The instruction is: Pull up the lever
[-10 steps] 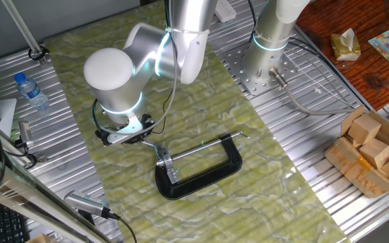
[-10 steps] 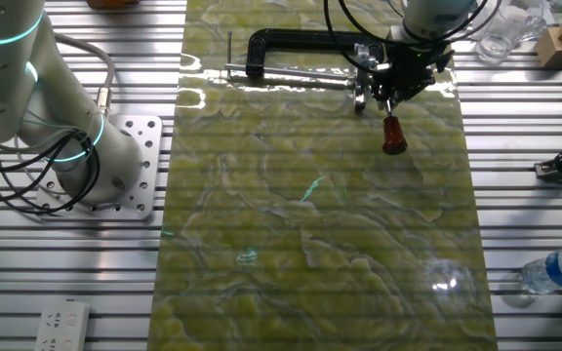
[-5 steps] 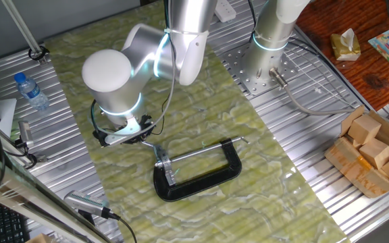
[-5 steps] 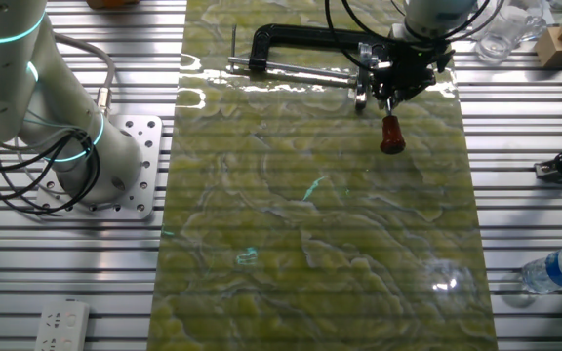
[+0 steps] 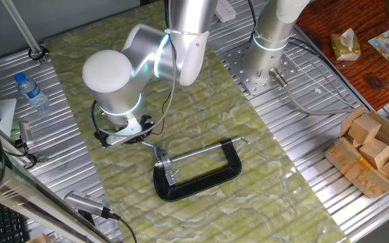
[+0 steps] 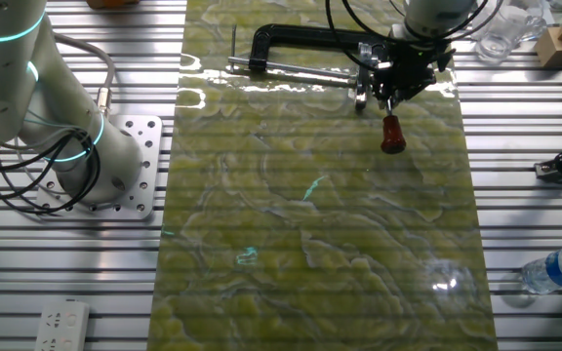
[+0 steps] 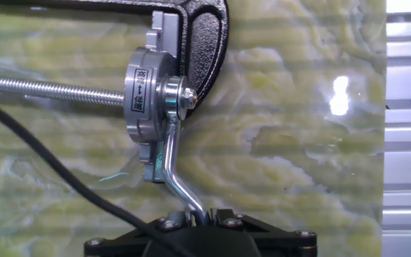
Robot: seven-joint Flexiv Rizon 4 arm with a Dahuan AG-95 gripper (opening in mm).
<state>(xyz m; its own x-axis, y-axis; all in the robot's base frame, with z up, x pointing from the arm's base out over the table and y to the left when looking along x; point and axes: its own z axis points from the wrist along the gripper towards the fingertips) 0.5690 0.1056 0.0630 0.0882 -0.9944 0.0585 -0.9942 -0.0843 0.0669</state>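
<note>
The lever point(image 7: 171, 164) is a bent silver rod that runs from the clamp's silver bracket point(image 7: 145, 93) down between my fingers. In the other fixed view its red-brown knob point(image 6: 390, 134) sticks out below my gripper point(image 6: 388, 90). My gripper point(image 7: 204, 216) is shut on the lever's rod. The black C-shaped clamp frame point(image 5: 201, 179) lies flat on the green mat point(image 5: 201, 115), with its straight screw rod point(image 7: 48, 89) spanning it. In one fixed view my wrist hides most of the gripper point(image 5: 128, 135) at the clamp's left end.
A second arm's base point(image 5: 265, 61) is bolted at the mat's far side. A water bottle point(image 5: 31, 91) stands on the ribbed metal table to the left. A cardboard box of wooden blocks point(image 5: 373, 152) sits at the right. Cables trail beside my wrist.
Over the first half second the clamp slid a little across the mat. Since then nothing has visibly moved.
</note>
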